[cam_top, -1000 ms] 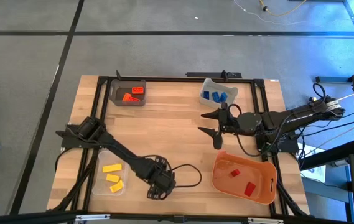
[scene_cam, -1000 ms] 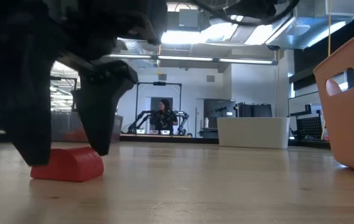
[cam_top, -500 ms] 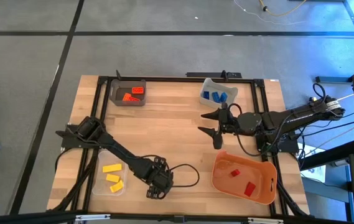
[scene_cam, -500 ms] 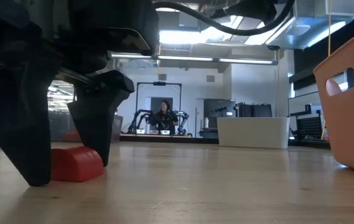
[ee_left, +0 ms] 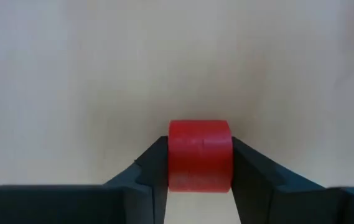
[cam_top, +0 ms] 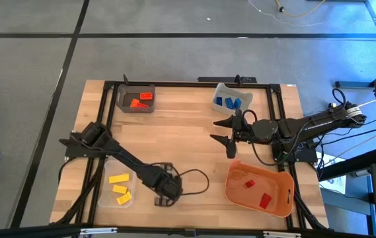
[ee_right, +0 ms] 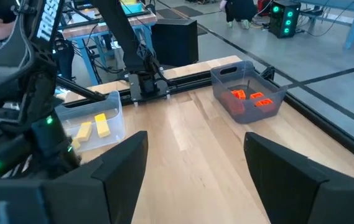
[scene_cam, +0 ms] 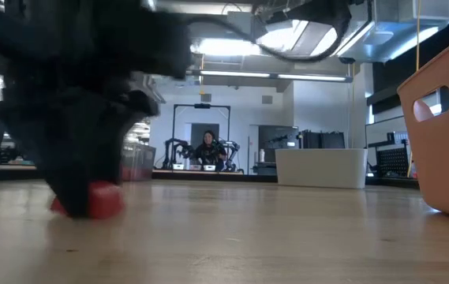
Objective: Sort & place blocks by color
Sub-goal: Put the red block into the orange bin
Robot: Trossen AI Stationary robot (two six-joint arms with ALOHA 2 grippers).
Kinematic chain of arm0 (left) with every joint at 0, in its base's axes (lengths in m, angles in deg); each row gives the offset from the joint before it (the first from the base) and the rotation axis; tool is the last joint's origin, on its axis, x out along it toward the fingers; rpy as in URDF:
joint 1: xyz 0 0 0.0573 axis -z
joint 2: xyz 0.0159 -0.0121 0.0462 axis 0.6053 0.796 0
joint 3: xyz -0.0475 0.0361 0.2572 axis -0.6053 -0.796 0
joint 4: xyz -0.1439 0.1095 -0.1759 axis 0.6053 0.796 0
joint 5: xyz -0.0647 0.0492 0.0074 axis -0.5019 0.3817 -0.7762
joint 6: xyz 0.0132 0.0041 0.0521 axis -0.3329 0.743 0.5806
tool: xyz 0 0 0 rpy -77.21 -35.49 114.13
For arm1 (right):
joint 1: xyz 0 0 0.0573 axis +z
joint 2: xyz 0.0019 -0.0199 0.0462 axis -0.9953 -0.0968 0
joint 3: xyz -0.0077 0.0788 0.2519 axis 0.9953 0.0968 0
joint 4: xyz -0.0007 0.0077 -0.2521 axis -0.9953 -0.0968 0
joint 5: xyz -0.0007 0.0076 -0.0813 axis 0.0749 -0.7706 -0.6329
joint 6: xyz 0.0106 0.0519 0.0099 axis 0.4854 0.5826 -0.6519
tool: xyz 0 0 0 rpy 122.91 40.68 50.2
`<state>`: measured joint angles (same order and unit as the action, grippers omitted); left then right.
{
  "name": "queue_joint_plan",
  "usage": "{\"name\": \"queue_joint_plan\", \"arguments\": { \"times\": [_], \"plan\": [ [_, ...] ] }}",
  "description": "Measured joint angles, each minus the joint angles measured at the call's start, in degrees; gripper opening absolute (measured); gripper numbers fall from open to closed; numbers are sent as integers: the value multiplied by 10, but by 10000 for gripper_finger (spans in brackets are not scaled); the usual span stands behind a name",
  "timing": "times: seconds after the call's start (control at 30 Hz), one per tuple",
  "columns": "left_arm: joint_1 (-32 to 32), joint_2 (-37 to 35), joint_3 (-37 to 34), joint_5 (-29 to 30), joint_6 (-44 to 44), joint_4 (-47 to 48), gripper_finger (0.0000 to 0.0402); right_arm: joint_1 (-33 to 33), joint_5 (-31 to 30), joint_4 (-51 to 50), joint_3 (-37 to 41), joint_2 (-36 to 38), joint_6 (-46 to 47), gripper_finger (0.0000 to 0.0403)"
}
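Here the left gripper is clamped on a red block low at the table's near edge, just beside the clear bin of yellow blocks, probably so it can be lifted away for sorting. The right gripper waits mid-table with fingers apart, beside the orange tray holding red pieces.

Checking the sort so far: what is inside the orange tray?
The high view shows two red blocks lying apart inside the orange tray. In the low view only its outer wall shows; the inside is hidden.
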<state>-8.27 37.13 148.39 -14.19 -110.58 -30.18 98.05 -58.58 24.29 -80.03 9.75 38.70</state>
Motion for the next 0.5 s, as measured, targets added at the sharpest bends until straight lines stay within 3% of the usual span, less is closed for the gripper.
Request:
{"name": "queue_joint_plan", "arguments": {
  "times": [0.23, 0.5],
  "plan": [
    [-30, -106, -24, 109, 19, 77, 122, 0, 0, 0, 0, -2, 65, 266],
    [-84, -335, -161, 196, 19, -48, 122, 0, 9, -4, 1, -15, 248, 266]
  ]
}}
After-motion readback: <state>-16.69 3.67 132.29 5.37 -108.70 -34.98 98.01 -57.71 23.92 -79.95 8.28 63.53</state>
